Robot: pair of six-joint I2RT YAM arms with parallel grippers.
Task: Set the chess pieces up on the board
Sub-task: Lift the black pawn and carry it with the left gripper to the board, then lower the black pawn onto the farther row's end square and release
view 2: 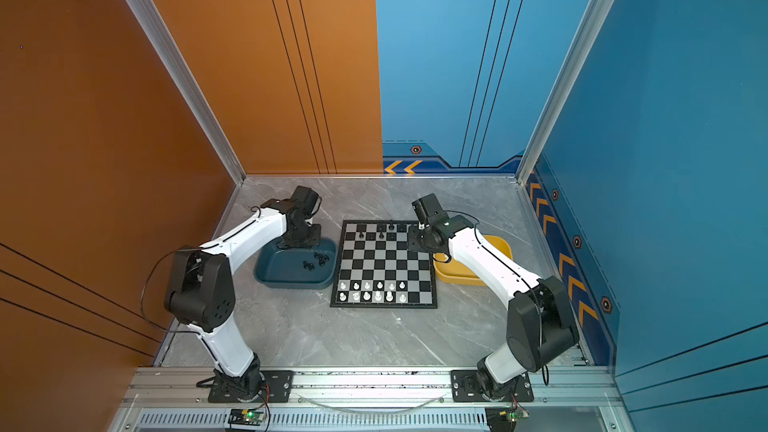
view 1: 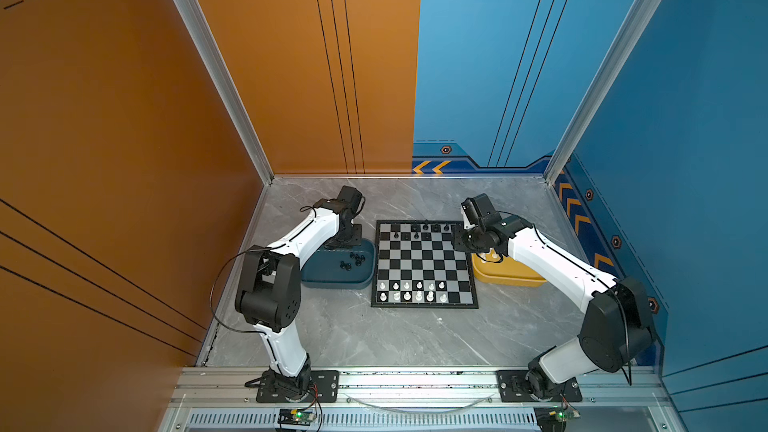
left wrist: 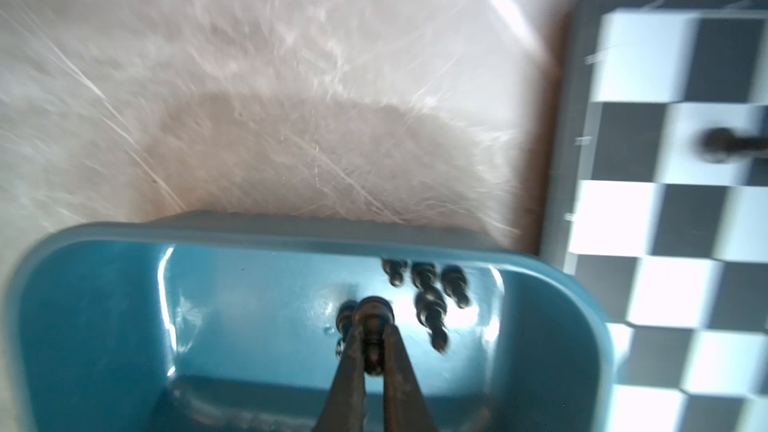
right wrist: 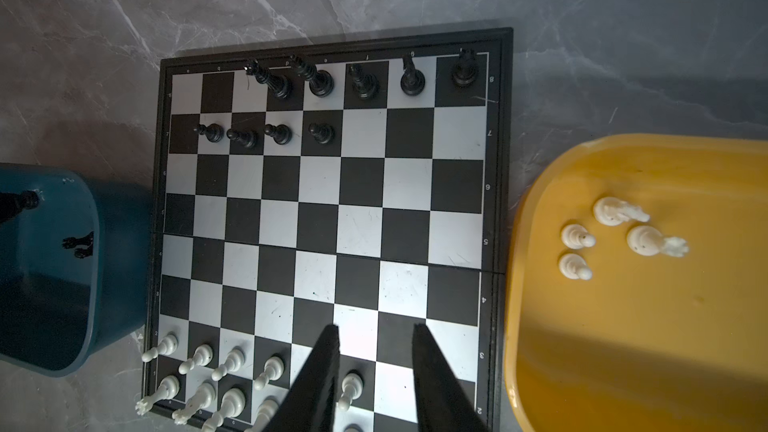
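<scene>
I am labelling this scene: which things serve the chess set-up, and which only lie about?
Job: flat black-and-silver chessboard; glossy black plastic chessmen; white plastic chessmen; dark teal tray; yellow tray; left end effector, shut on one black chessman.
Lying about: grey marbled tabletop; green-lit circuit boards.

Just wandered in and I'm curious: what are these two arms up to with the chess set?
They are laying out chess pieces on the board. The left gripper is shut on a black piece inside the teal tray, where loose black pieces lie. The right gripper hangs open and empty over the board. Nine black chessmen stand on its far rows and twelve white chessmen on the near rows. Four spare white pieces sit in the yellow tray.
</scene>
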